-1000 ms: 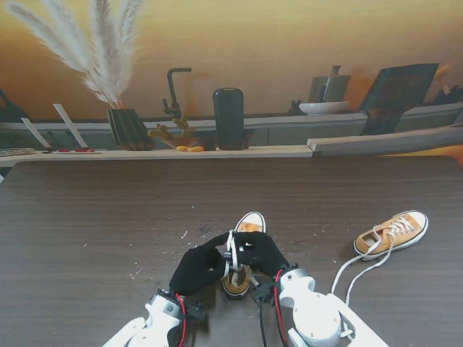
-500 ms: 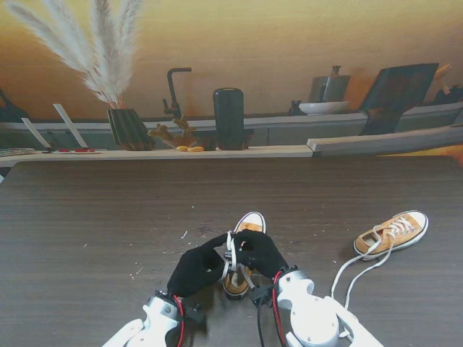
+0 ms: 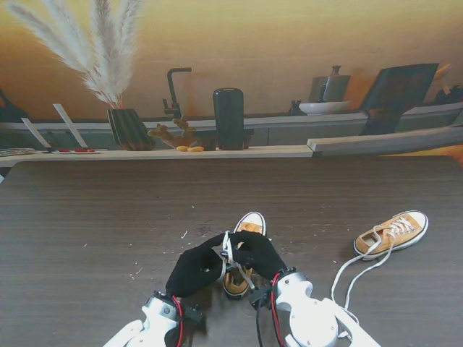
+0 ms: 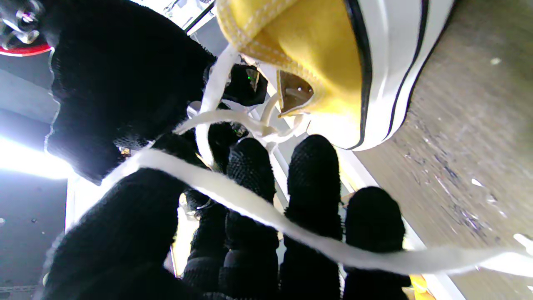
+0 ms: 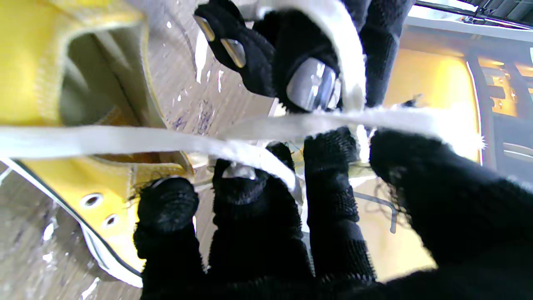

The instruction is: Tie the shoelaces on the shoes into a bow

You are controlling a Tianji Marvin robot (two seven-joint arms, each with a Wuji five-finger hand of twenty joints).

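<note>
A tan sneaker with a white toe cap (image 3: pixel 248 224) lies at the near middle of the table, toe pointing away from me. Both black-gloved hands meet over its lacing. My left hand (image 3: pixel 194 270) and right hand (image 3: pixel 259 253) each pinch a white lace (image 3: pixel 228 248) raised between them. In the left wrist view the lace (image 4: pixel 250 206) runs across my fingers (image 4: pixel 312 175), close to the shoe's toe. The right wrist view has the lace (image 5: pixel 125 139) stretched taut over my fingers (image 5: pixel 329 166), beside the shoe opening (image 5: pixel 83 79).
A second tan sneaker (image 3: pixel 393 233) lies to the right, its loose white laces (image 3: pixel 352 278) trailing toward me. Small white crumbs dot the dark wooden table (image 3: pixel 108 217). A shelf with a vase of pampas grass (image 3: pixel 129 127) and a black cylinder (image 3: pixel 228 118) runs along the far edge.
Both hands have shifted slightly toward me and to the left, keeping hold of the lace; the raised lace now leans more to the left.
</note>
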